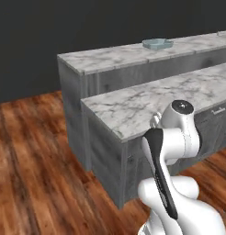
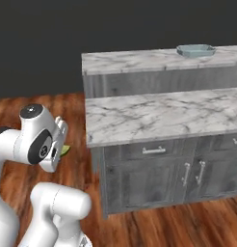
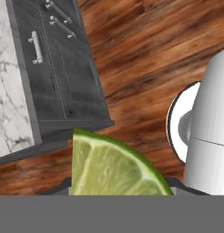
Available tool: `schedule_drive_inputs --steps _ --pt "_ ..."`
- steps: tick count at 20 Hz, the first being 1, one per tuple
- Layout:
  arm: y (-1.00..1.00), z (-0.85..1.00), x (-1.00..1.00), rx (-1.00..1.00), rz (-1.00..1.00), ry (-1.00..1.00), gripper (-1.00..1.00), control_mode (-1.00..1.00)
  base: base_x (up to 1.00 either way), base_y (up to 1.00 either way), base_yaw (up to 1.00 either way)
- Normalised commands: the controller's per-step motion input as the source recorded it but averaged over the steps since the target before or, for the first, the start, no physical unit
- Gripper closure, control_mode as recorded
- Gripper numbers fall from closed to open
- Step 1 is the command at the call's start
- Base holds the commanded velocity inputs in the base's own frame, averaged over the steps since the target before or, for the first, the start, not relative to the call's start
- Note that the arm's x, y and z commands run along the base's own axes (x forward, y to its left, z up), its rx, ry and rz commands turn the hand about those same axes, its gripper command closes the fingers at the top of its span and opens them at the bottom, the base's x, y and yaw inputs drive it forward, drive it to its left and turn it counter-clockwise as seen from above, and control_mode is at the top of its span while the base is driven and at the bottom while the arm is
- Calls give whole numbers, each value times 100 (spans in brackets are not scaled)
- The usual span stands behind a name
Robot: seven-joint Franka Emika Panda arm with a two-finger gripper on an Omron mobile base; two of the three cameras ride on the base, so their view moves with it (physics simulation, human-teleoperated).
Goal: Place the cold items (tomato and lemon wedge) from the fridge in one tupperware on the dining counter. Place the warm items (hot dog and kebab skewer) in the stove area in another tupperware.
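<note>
The end effector (image 3: 118, 193) is clenched on the lemon wedge (image 3: 111, 166); in the hand view the wedge fills the gap between the tips, cut face up, with wood floor (image 3: 145, 54) and a drawer-fronted block (image 3: 63, 77) beyond it; in the right base view a sliver of green (image 2: 65, 150) peeks out beside the folded wrist, low and to the left of that block.

The tray (image 2: 195, 50) sits on the far bench (image 2: 139, 60), the long marble top behind the nearer block (image 2: 159, 116); it is well apart from the wedge, with the block in between; whether anything lies in it I cannot tell from here.

The step in hand looks like the carry to that tray; to do it well, keep the grip steady and the arm tucked while the base rounds the block's corner; lift the wedge well above the near marble edge before reaching across; come down over the tray's middle, not its sloping wall, and let go low so the wedge does not bounce or roll out; the wedge is slick and tapered, so any squeeze off its thick part may pop it free.
</note>
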Motion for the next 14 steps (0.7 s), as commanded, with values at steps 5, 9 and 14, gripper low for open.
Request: schedule_drive_inputs --steps 5,9,14 --pt "0 0 0 0 0 0 100 100 43 100 -48" --pt "0 0 0 0 0 0 100 100 63 100 -52" --pt "0 0 0 0 0 0 100 100 60 100 -43"
